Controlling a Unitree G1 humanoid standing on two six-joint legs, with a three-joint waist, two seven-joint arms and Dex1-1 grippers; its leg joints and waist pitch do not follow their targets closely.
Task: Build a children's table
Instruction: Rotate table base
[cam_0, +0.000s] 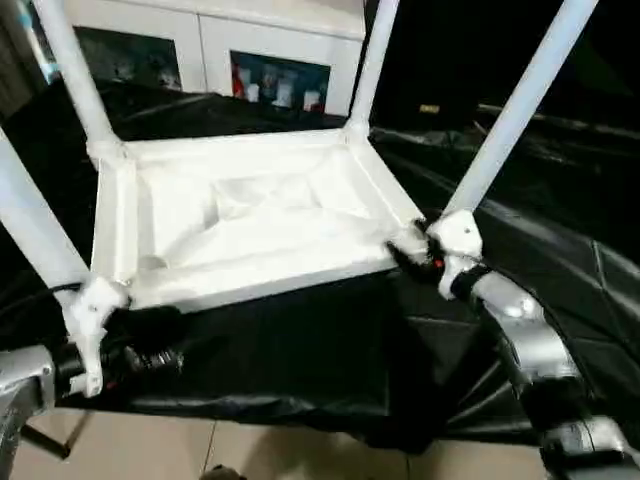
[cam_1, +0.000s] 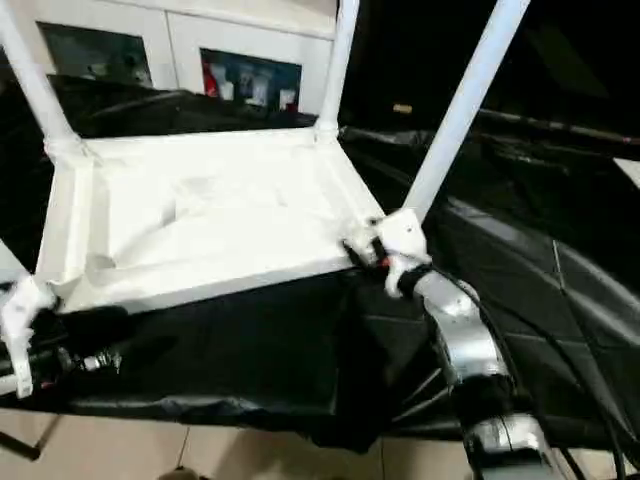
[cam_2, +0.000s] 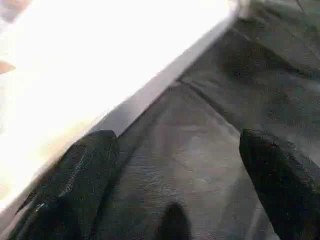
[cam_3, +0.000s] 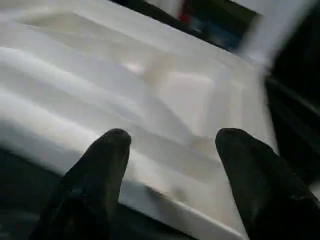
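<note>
Looking through the left eye view, you are seeing the tabletop (cam_0: 250, 215) lying underside up on the black-draped surface (cam_0: 300, 350), all four legs (cam_0: 520, 100) standing in their corner sockets and its long edge running across in front of you. Your right hand (cam_0: 415, 250) is sitting at the near right corner, touching or just beside it; your left hand (cam_0: 140, 345) is lying just below the near left corner.

Left wrist view: your left hand's fingers (cam_2: 80, 175) are standing wide apart, holding nothing, the tabletop's rim just beside one finger.

Right wrist view: your right hand's fingers (cam_3: 105, 165) are spread partly open over the ribbed underside, gripping nothing you can make out.

Writing: none readable anywhere.
</note>
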